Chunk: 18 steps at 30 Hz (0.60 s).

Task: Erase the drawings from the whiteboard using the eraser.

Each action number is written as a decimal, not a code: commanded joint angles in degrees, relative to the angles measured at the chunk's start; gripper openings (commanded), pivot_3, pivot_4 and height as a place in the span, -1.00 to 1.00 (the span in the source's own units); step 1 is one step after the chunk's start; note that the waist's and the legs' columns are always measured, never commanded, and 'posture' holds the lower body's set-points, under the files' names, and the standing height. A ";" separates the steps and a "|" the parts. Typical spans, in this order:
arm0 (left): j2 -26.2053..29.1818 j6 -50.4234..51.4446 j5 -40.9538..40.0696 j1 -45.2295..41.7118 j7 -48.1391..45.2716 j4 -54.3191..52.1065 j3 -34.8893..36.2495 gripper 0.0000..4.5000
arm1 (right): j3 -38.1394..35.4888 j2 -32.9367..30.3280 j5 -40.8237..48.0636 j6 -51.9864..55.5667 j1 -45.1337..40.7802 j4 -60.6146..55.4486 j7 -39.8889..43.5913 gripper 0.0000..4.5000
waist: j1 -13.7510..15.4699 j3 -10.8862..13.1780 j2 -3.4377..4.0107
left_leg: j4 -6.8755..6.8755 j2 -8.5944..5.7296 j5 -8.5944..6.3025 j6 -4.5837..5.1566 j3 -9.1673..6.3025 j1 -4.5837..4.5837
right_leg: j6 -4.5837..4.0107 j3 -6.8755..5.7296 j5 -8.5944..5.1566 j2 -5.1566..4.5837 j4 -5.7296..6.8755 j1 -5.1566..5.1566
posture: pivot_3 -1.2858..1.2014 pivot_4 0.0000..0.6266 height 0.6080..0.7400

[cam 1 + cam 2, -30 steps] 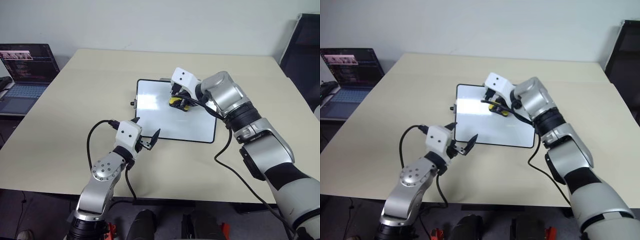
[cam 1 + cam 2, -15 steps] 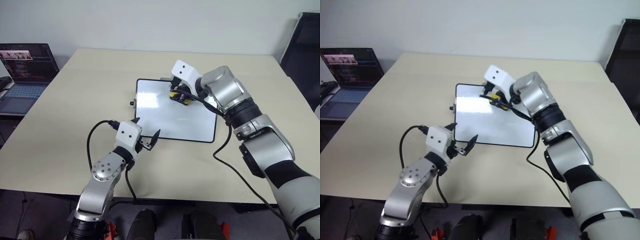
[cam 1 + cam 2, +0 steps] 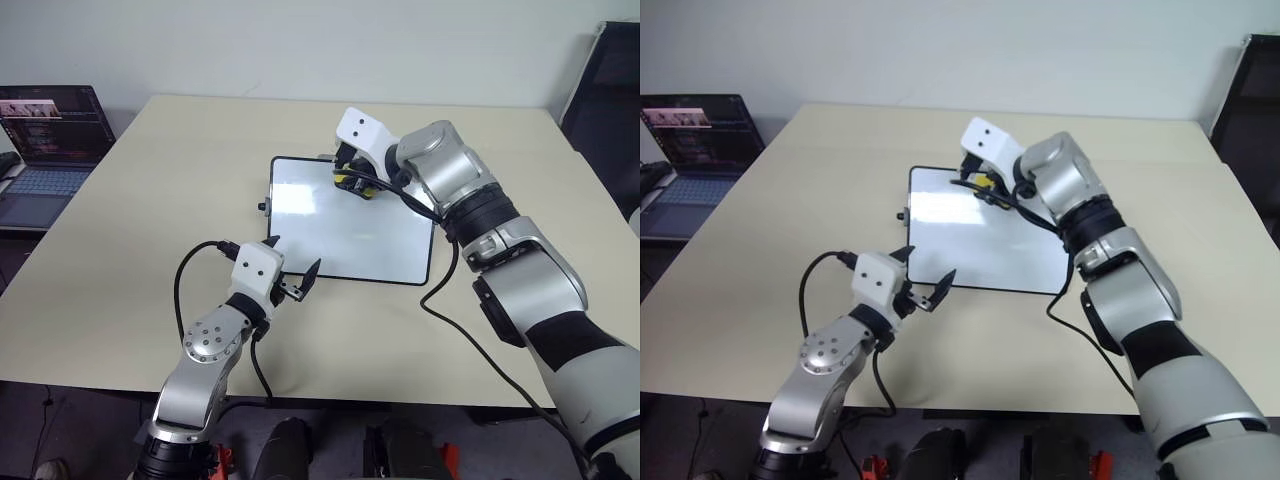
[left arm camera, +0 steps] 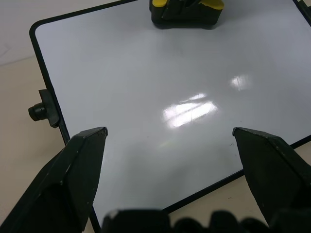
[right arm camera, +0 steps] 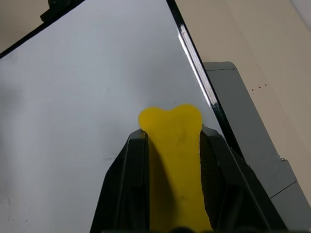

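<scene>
no readable writing or marker stroke shows on the whiteboard point(image 3: 350, 225); its glossy white surface carries only a reflection of light. it lies flat near the middle of the beige table point(image 3: 150, 200), with a thin black frame and a small black knob on its left edge, and bare tabletop on all sides. the right gripper point(image 3: 352, 182) is closed on the eraser point(image 5: 172, 160), a small yellow block with a black underside, at the far edge of the board near its top frame. the left gripper point(image 3: 294, 272) hangs over the near left corner with its two black fingers spread apart, holding nothing. a laptop point(image 3: 45, 140) stands open, well apart on the left.
</scene>
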 commanded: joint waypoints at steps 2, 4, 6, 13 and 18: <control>-0.28 -0.68 0.33 0.17 0.34 -2.65 0.22 1.00 | -1.34 0.07 -0.45 -2.69 -2.78 1.67 -0.62 -0.52 | 0.00 0.00 0.00 | 0.00 0.00 0.00 0.00 0.00 0.01 | 0.00 0.00 0.00 0.00 0.02 0.00 | 0.03 -0.52 1.00; -0.37 -0.66 0.40 0.19 0.43 -2.70 0.10 1.00 | -1.34 0.06 -0.63 -3.43 -3.05 2.76 -0.76 -0.52 | 0.00 0.00 0.00 | 0.00 0.00 0.00 0.00 0.00 0.01 | 0.00 0.00 0.00 0.00 0.03 0.00 | 0.03 -0.52 1.00; -0.39 -0.72 0.38 0.14 0.40 -2.60 0.15 1.00 | -1.27 0.06 -0.87 -4.31 -3.25 4.03 -1.03 -0.52 | -0.01 0.00 0.00 | 0.01 0.00 0.00 0.00 0.00 0.01 | 0.00 0.00 0.00 0.00 0.03 0.01 | 0.03 -0.52 1.00; -0.43 -0.95 0.37 -0.11 0.27 -2.14 0.11 1.00 | 0.32 -0.28 -2.72 -6.93 -1.22 8.22 -0.15 -0.52 | -0.01 0.00 0.00 | 0.05 0.00 0.00 0.00 -0.01 0.06 | 0.00 -0.01 0.00 0.00 0.06 0.07 | 0.03 -0.52 1.00; -0.37 -1.02 0.37 -0.09 0.34 -2.16 0.36 1.00 | 1.06 -0.28 -4.01 -7.00 0.71 10.90 0.99 -0.52 | 0.02 -0.01 0.00 | 0.10 -0.01 0.00 0.00 -0.05 0.37 | 0.00 -0.01 0.00 0.00 0.07 0.41 | 0.03 -0.52 1.00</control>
